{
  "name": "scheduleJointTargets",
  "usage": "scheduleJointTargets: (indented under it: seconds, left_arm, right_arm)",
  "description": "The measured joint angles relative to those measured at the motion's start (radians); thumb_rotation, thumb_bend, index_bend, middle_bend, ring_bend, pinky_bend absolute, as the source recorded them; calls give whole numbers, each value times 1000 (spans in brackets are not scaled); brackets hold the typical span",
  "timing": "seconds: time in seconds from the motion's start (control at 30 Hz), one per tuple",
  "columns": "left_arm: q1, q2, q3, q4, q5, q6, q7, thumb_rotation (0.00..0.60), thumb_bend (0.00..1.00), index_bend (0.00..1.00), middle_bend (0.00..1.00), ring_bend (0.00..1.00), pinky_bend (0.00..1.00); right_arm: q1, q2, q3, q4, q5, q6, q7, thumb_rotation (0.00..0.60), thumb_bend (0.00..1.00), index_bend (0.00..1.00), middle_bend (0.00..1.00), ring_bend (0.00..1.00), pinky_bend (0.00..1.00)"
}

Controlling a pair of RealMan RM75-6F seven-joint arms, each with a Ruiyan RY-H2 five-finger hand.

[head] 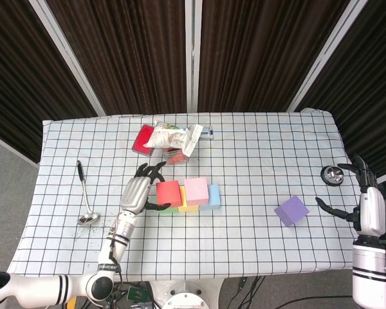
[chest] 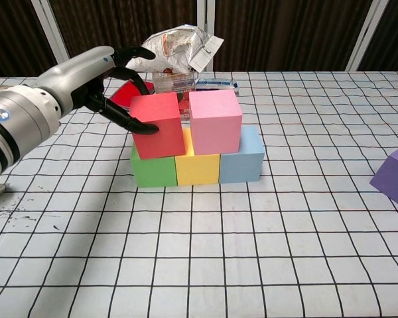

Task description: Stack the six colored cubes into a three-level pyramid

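My left hand (chest: 105, 86) grips the red foam cube (chest: 157, 125), tilted atop the green cube (chest: 153, 169) beside the pink cube (chest: 215, 122), while my right hand (head: 360, 199) hangs spread, empty, near the purple cube (head: 291, 210).

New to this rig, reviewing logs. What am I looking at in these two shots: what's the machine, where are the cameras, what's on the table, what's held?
It is a two-armed robot with human-like hands, steered by a person. One camera looks down from its head, the other looks forward from its chest. On the checked table a green cube, yellow cube and blue cube form a row, with a pink cube on top. The left hand grips a red cube, slightly tilted, on the second level. The right hand is open near a purple cube. Also there: a snack bag, ladle and small metal dish.
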Motion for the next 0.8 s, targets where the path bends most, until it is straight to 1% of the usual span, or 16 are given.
scheduleJointTargets:
  seconds: [0.8]
  left_arm:
    - [-8,19,11,-5,13,-10,-10,600,128,83,312,77,15]
  right_arm:
    - [-4,2,2,6,-3,-14,14,600,0,0,249,76,0]
